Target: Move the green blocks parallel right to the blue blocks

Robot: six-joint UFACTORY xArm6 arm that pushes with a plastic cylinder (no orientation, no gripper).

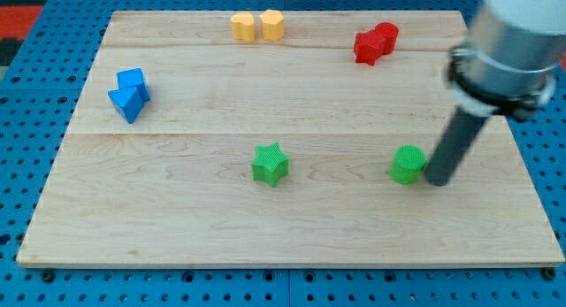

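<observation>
Your wooden tabletop [177, 227] carries eight small blocks in four colours, and your rod. My tip [437, 180] rests on the boards at the view's right, just beside the green cylinder [408, 165] on that block's right side; touching or a hair apart, you cannot tell from this view. The rod rises from there up and to the right into a grey housing that covers the view's top right corner. This arm has no jaws, so there is nothing to report as wide, narrow or holding. The green star [271, 164] sits near the middle of the tabletop, well apart from the cylinder and on about the same level, with bare wood between them. The two blue blocks lie at the view's left edge, touching each other: a blue cube-like block [133, 80] above and a blue triangular block [125, 103] just below it. Between the green star and the blue pair you see only open board. At the view's top stand two yellow blocks side by side, a yellow heart-shaped block and a yellow hexagonal block [272, 25], nearly touching. To their right, near the top edge, two red blocks [375, 43] press together; their shapes are hard to make out.
</observation>
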